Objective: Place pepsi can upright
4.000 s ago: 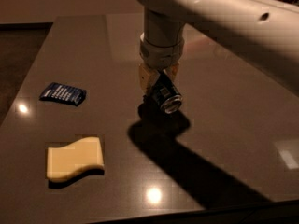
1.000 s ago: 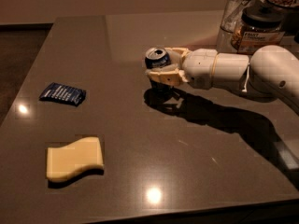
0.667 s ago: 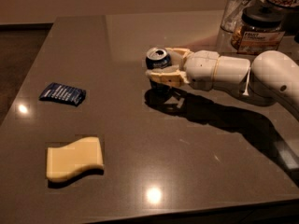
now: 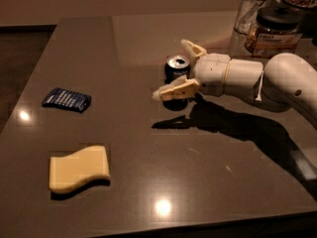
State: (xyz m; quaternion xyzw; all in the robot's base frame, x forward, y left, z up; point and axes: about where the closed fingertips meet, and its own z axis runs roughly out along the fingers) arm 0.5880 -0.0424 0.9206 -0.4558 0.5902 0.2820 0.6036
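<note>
Straddling the pepsi can point(image 4: 177, 66), the two pale fingers point(image 4: 178, 89) of the gripper point(image 4: 170, 69) stand well apart, one reaching past the can's far side and the other lying across its near side. Whether either pad touches the can is hard to tell in this dim light, but the gap looks too wide for a grip. The can stands upright on the table point(image 4: 198, 177), silver top and pull tab facing up, near the middle of the surface. That spread suggests the can rests on its own base and the hold is let go, so the task looks almost done. The white arm point(image 4: 247, 76) comes in low from the right, nearly level with the tabletop, which keeps the wrist side-on to the can. Any pull-back should run straight along the arm's line, since a sideways drift could tip the can. A blue snack packet point(image 4: 66, 99) and a yellow sponge point(image 4: 79, 168) lie well apart to the left; a glass point(image 4: 250, 9) and a jar point(image 4: 277, 29) stand behind the arm.
</note>
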